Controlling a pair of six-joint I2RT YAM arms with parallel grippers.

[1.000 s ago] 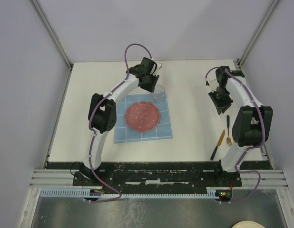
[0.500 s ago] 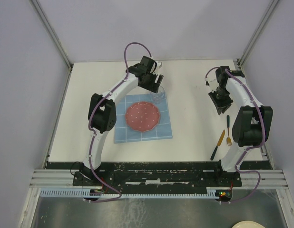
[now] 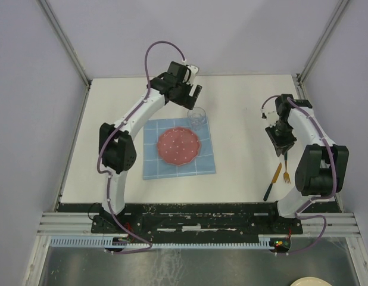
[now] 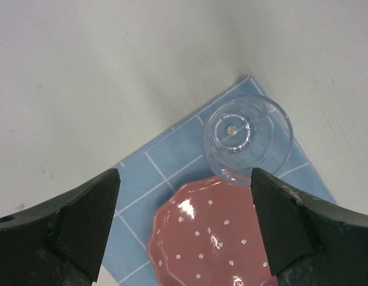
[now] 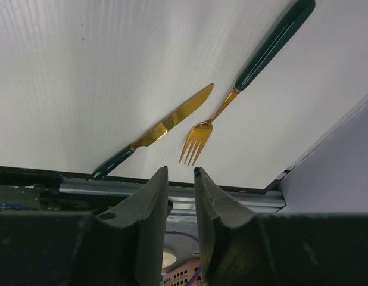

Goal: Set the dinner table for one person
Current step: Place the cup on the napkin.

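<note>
On the white dinner table [image 3: 243, 107] lies a blue grid placemat [image 3: 154, 167] with a pink dotted plate [image 3: 179, 146] on it. A clear glass [image 3: 196, 117] stands upright on the mat's far right corner, touching nothing but the mat. My left gripper [image 3: 189, 94] hovers open just beyond the glass with nothing in it; in its wrist view the glass [image 4: 246, 137] and plate [image 4: 214, 238] lie below the gripper [image 4: 184, 179]. A gold fork [image 3: 286, 164] and knife [image 3: 272, 182] with green handles lie at the near right. My right gripper [image 3: 281, 146] hangs over them, jaws slightly apart and empty [image 5: 180, 173].
The black and metal rail [image 3: 196, 217] runs along the near edge under both arm bases. Frame posts [image 3: 65, 42] and grey walls close in the table's sides and back. The fork [image 5: 231, 98] and knife [image 5: 154, 134] lie close to the right edge.
The left gripper opened, let go of the glass and drew up and away from it; the glass stays standing on the mat. The right arm shifted slightly toward the cutlery.
</note>
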